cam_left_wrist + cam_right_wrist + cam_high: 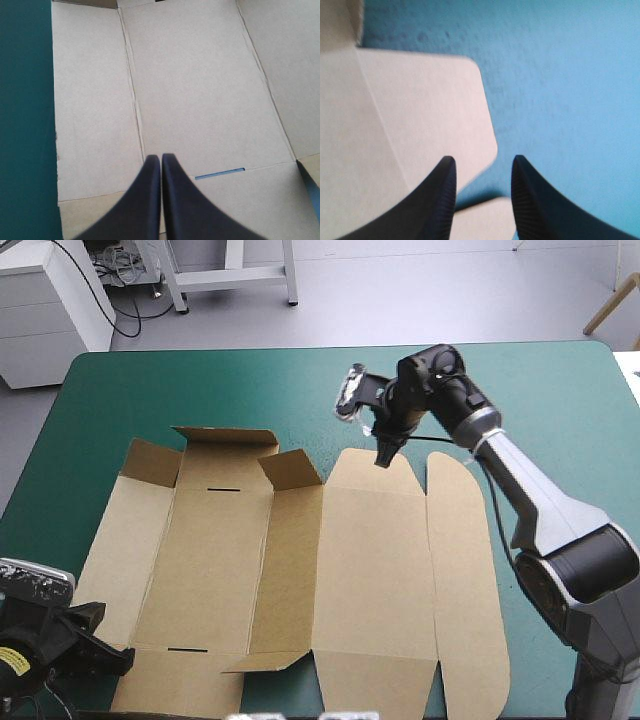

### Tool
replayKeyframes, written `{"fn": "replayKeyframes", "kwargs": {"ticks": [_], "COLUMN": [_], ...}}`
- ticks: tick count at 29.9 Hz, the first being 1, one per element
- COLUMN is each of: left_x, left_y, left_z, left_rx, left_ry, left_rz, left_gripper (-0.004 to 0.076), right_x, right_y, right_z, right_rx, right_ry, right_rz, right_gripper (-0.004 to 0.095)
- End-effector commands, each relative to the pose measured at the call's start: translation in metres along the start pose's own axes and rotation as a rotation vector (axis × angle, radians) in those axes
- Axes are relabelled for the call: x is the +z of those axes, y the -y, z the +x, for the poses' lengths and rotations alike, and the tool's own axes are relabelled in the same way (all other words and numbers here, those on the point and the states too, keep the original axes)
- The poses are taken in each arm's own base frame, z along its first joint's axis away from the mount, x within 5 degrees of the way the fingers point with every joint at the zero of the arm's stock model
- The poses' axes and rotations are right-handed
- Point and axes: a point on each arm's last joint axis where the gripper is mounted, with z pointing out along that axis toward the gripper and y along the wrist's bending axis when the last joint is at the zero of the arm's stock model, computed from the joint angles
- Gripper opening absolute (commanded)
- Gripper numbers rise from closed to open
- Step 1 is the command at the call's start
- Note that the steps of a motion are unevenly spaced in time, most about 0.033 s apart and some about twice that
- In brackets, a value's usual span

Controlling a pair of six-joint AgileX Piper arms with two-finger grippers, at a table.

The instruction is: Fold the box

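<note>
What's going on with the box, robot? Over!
Left tool shut, over the box, near-left corner. Right tool open at its far edge. Sheet mostly flat, far flaps raised. Nothing blocking.

box (300, 580) lies opened out on teal-green cover (200, 390), mostly flat; small flaps along its far-left edge stand up a bit. right gripper (385, 456) reaches in from rt side, pointing down, tip at box's far edge by the rounded flap nr middle. left gripper (122, 658) sits raised at near-left corner, tip at box's near edge.
</note>
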Motion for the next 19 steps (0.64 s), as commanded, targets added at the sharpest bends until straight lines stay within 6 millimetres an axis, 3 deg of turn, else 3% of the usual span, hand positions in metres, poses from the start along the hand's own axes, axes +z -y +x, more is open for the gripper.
{"fn": "replayKeyframes", "kwargs": {"ticks": [1, 6, 10, 15, 19], "left_x": [-0.006, -0.006, -0.006, -0.006, -0.006], "left_y": [0.001, 0.001, 0.001, 0.002, 0.002], "left_z": [-0.003, -0.004, -0.004, -0.004, -0.004], "left_rx": [-0.005, -0.009, -0.011, -0.013, -0.013], "left_ry": [-0.005, -0.003, -0.003, -0.002, 0.0], "left_rz": [0.011, 0.011, 0.017, 0.024, 0.024], "left_gripper": [-0.001, -0.001, -0.001, -0.001, -0.001], "right_x": [-0.064, -0.119, -0.152, -0.184, -0.19], "right_y": [0.024, 0.036, 0.027, -0.014, -0.062], "right_z": [0.033, 0.085, 0.131, 0.184, 0.212], "right_rx": [0.221, 0.474, 0.68, 0.88, 0.98], "right_ry": [0.01, 0.041, 0.02, -0.027, -0.069], "right_rz": [0.121, 0.215, 0.28, 0.341, 0.347], "right_gripper": [0.0217, 0.0046, 0.0022, 0.0022, 0.0022]}}
